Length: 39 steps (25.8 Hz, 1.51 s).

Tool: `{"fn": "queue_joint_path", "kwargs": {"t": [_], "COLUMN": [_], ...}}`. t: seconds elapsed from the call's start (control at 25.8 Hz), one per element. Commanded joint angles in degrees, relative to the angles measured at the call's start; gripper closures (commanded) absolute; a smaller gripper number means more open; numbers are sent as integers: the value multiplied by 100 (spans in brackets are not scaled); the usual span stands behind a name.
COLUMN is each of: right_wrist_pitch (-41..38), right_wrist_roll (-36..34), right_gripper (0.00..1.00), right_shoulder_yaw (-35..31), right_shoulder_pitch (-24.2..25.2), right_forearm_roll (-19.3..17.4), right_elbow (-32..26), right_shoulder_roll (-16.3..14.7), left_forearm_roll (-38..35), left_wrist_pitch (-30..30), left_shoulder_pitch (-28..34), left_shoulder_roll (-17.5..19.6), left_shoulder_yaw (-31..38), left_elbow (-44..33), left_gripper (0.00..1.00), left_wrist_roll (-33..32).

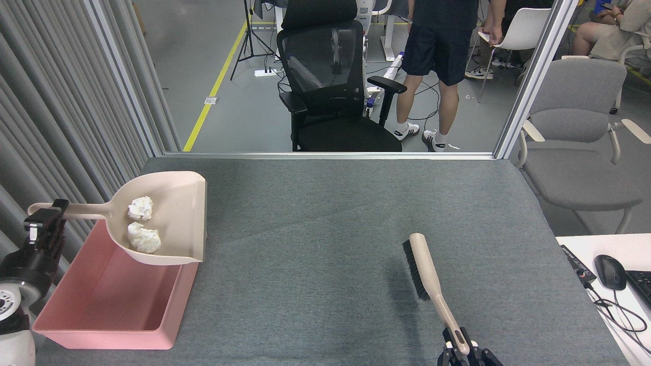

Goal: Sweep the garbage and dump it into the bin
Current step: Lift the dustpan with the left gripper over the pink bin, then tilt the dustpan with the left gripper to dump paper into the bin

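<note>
Right gripper (460, 351) at near edge, closed on brush (426, 274) handle, idle. Left gripper (45, 223) clamps dustpan (173, 223) handle; pan long axis runs rightward from it, raised over bin (109, 338). Garbage (144, 239) inside pan, bin directly below.

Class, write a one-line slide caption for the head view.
Left pincer holds the dustpan with two tissue wads above the pink bin.
</note>
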Motion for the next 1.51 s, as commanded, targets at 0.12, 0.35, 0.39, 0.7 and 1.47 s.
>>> {"fn": "queue_joint_path", "kwargs": {"t": [0.12,0.35,0.39,0.7,1.47], "right_wrist_pitch": [-33,-50,-59,-112,-138], "right_wrist_roll": [33,33,33,24,15], "right_gripper": [89,88,88,88,87], "right_shoulder_yaw": [13,13,13,13,-13], "right_shoulder_pitch": [-19,-10,-10,-1,-10], "right_forearm_roll": [-3,-3,-3,-3,-30], "right_elbow": [-1,-1,-1,-1,-45], "right_shoulder_roll": [-2,-2,6,15,24], "left_forearm_roll": [237,-184,-509,-3322,-1187], "left_wrist_pitch": [-1290,-1957,-2089,-2907,-956], "left_shoulder_pitch": [-66,-277,-382,-883,-1525], "left_shoulder_roll": [1101,1487,1505,1479,1435], "left_shoulder_yaw": [9,-8,-8,141,80], "left_elbow": [1707,2261,2296,2094,1822], "left_gripper": [86,86,86,87,87], "left_wrist_roll": [-14,109,188,680,-489]}}
